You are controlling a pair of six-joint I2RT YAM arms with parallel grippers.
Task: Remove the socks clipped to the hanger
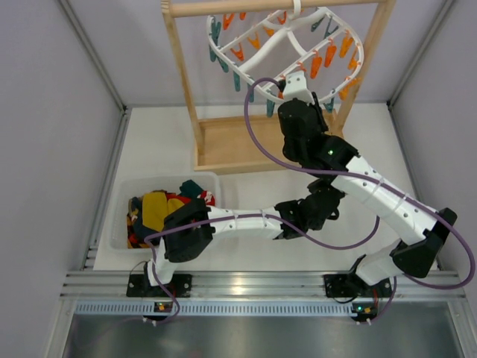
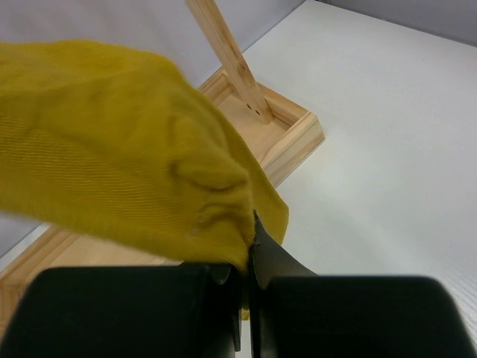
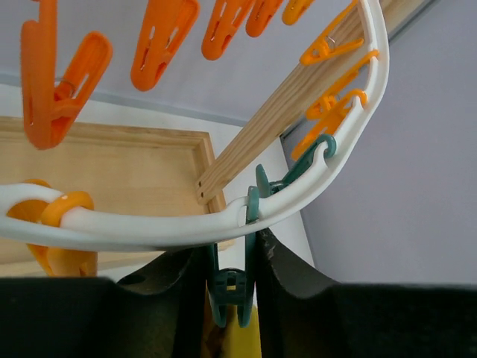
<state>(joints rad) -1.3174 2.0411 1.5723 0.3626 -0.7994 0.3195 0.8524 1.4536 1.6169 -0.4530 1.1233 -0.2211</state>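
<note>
- White tabletop [image 2: 387,134] carries a wooden stand [image 2: 231,63].
- Closed jaws of the left gripper [image 2: 246,261] clamp a mustard sock [image 2: 127,149].
- Jaws of the right gripper [image 3: 232,261] flank a teal peg [image 3: 229,294] on the hanger [image 3: 149,227]; pinching or not, cannot tell.

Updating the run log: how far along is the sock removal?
Done: several socks lie in the bin. In hand: left gripper is shut on a mustard sock, while right gripper is closing on a teal peg on the hanger, yellow fabric below it. Left: free that sock and bin it; the top view shows no other socks hanging.
</note>
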